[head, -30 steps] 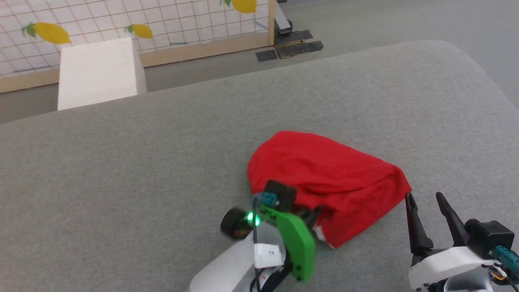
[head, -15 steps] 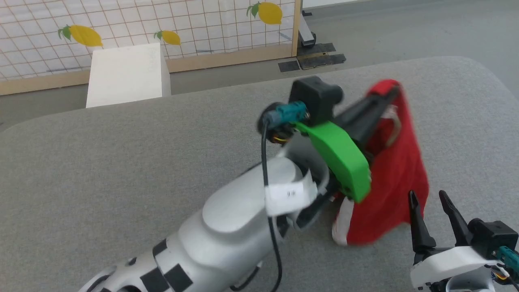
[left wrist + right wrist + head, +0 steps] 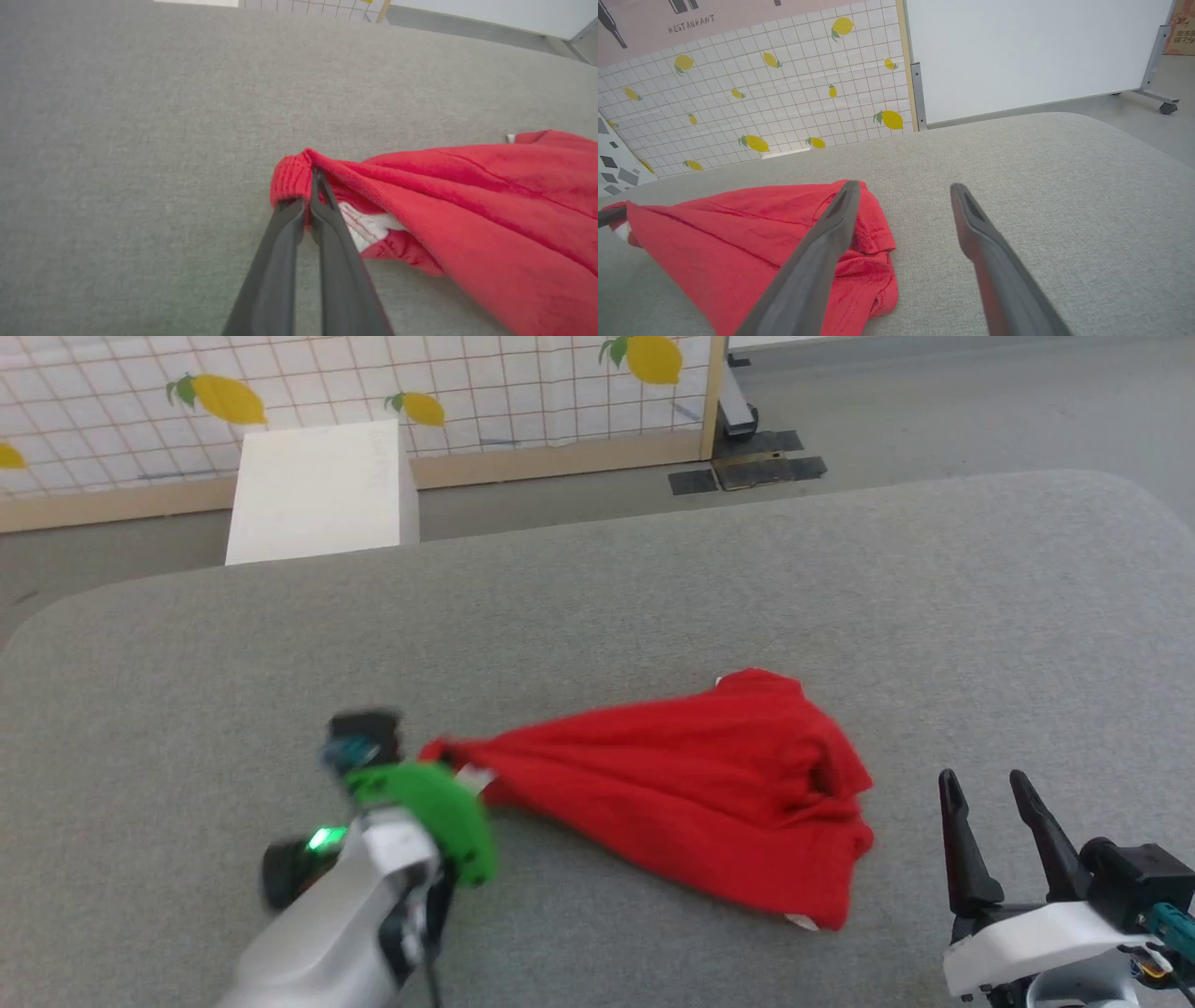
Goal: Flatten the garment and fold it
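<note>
- While the garment (image 3: 691, 793) lies bunched rather than flat on the grey padded surface (image 3: 597, 597), one ribbed red corner is clamped between the closed fingers of the left gripper (image 3: 309, 205), low over that surface.
- From this pinch, the garment's long axis is stretched toward the robot's right and widens into a creased heap; white trim is seen beside the pinch.
- The right gripper (image 3: 982, 777) is held empty with its fingers apart, just beside the heaped right end and not touching it. It is judged the nearer arm for that free end.
- A grasp there, opposite the pinch, is judged necessary for flattening.
- Beyond the surface, a white box (image 3: 322, 490), grey floor (image 3: 934, 420) and a lemon-patterned grid wall (image 3: 523, 383) are seen.
</note>
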{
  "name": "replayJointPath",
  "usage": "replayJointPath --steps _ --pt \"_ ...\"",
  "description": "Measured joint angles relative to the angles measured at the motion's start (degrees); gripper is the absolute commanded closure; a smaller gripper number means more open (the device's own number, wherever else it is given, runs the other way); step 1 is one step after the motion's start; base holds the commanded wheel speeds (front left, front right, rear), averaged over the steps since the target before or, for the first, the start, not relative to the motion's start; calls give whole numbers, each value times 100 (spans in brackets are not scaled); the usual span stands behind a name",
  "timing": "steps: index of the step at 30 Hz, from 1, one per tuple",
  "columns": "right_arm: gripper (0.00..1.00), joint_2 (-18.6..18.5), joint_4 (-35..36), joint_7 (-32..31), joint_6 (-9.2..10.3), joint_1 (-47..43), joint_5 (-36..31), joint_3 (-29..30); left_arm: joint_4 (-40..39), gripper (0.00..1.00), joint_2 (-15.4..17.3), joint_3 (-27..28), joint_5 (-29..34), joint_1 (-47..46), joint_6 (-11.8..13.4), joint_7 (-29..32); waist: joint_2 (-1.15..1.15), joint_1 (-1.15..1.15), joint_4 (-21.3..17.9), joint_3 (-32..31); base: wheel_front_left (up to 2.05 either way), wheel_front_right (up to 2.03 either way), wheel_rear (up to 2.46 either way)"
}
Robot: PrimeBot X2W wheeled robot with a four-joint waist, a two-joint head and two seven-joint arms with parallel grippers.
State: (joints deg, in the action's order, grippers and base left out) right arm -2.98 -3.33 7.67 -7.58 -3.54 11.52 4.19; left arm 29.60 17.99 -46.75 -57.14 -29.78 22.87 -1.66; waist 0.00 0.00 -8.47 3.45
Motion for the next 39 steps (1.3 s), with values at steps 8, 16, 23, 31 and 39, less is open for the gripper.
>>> replayJointPath --steps 8,16,23,31,39 --pt "0 0 55 -64 0 1 5 -94 -565 0 514 258 -380 1227 27 -267 0 0 191 75 0 0 0" --pt "0 -43 164 -693 0 -12 -41 -419 -1448 0 528 695 -159 1839 -221 -1263 0 0 365 3 0 0 0" --pt "0 -260 37 -2123 0 -34 -33 -826 -2292 0 152 1945 1374 2469 -386 -1312 0 0 515 36 0 0 0" --pt "0 -296 -208 -3310 0 285 67 -982 -2791 0 -770 3012 2934 2808 -1084 -1312 0 0 683 239 0 0 0" --pt "15 -226 -249 -4001 0 458 302 -1132 -2663 0 -1269 3499 3507 2869 -1646 -1312 0 0 807 389 0 0 0"
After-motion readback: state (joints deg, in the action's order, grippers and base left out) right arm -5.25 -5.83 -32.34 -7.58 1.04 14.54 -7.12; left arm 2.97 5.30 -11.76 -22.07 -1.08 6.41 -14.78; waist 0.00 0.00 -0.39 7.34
